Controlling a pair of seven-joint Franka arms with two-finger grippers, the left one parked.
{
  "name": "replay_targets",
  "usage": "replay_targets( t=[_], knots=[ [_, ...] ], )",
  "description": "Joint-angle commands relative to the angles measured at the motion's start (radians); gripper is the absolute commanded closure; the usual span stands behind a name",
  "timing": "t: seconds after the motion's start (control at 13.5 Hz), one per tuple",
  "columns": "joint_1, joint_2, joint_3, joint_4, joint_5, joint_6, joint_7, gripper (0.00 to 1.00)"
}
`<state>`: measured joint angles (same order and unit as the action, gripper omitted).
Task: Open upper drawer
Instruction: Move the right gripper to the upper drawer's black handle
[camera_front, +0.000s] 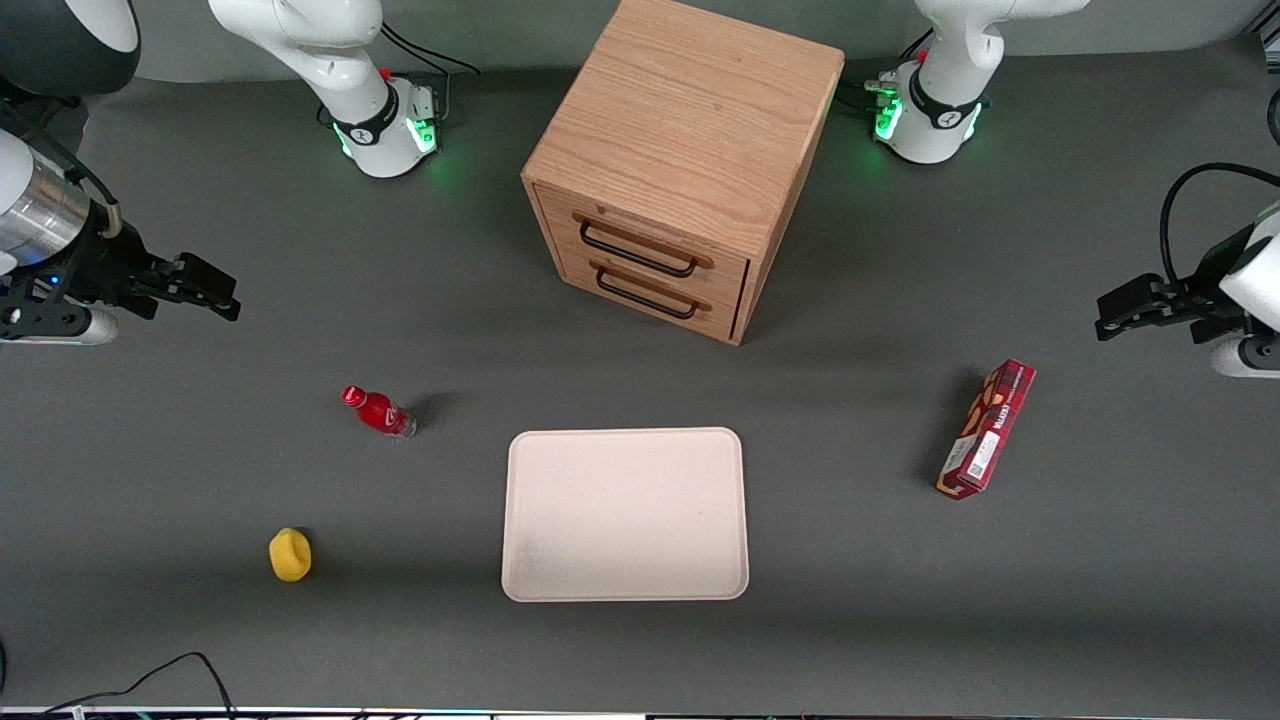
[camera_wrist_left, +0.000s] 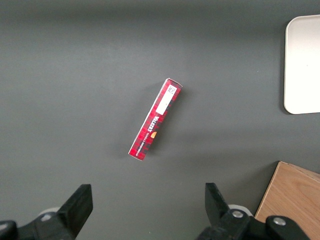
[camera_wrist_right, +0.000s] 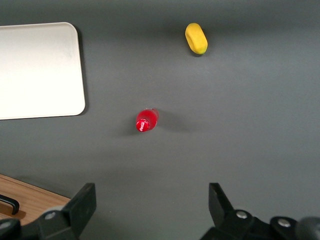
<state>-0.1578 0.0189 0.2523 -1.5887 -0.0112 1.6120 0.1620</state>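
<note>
The light oak cabinet (camera_front: 690, 140) stands at the middle of the table, away from the front camera. Its upper drawer (camera_front: 645, 240) is closed, with its black wire handle (camera_front: 638, 252) standing out from the front, just above the identical lower drawer (camera_front: 652, 295). My gripper (camera_front: 215, 290) hovers above the table toward the working arm's end, well apart from the cabinet, open and empty. In the right wrist view the gripper (camera_wrist_right: 152, 200) has its fingers spread wide over bare table, with a corner of the cabinet (camera_wrist_right: 30, 202) beside one finger.
A red bottle (camera_front: 380, 411) lies on the table between my gripper and a cream tray (camera_front: 625, 590). A yellow object (camera_front: 290, 554) lies nearer the front camera. A red box (camera_front: 987, 428) lies toward the parked arm's end.
</note>
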Motion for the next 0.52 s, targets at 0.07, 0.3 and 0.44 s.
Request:
replay_targets(
  t=[0.07,0.3,0.44],
  knots=[
    [0.009,-0.011,-0.005,-0.01,0.017,0.008,0.024,0.0],
    [0.026,0.004,0.03,-0.002,0.019,0.011,0.011,0.0],
    [0.026,0.036,0.1,0.01,0.084,0.014,-0.027,0.0]
  ],
)
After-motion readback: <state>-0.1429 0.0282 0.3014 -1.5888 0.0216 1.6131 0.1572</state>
